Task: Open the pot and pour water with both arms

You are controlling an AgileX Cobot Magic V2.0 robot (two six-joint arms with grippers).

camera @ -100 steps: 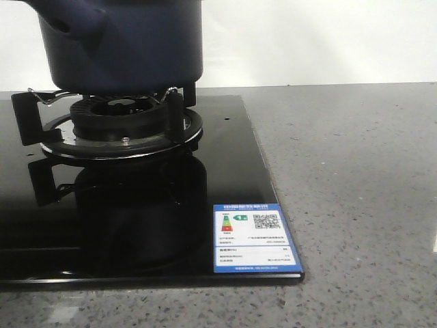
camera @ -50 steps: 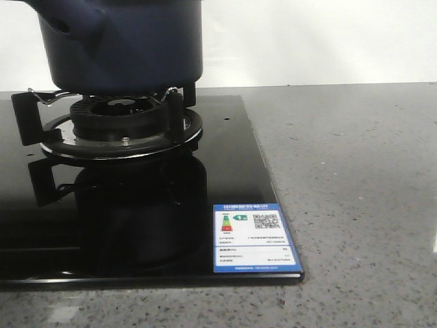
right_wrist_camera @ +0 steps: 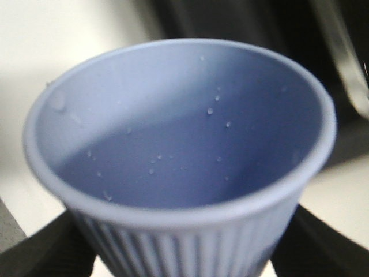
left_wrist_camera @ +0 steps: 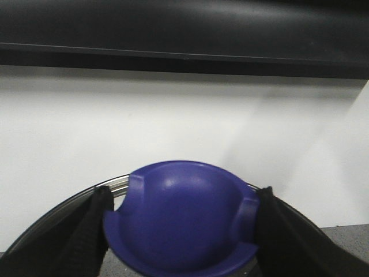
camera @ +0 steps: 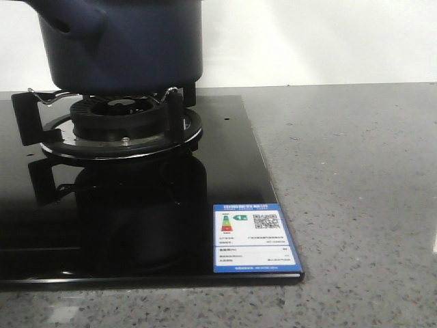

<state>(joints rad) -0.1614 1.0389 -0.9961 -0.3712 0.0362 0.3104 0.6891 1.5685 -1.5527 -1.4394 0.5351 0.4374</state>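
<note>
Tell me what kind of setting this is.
Likely a kitchen counter mock-up: a dark navy-blue round pot sits on a black gas burner in a glossy black glass hob, set into a grey speckled stone countertop. An energy label remains stuck on.

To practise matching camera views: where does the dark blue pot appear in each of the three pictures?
Front view: the pot is at the top left, on the burner grate.
Left wrist view: the pot body is not visible, only the blue lid knob.
Right wrist view: not in it; the light blue ribbed cup fills the frame.
Shared landmark: the white wall, in the front and left wrist views.
</note>
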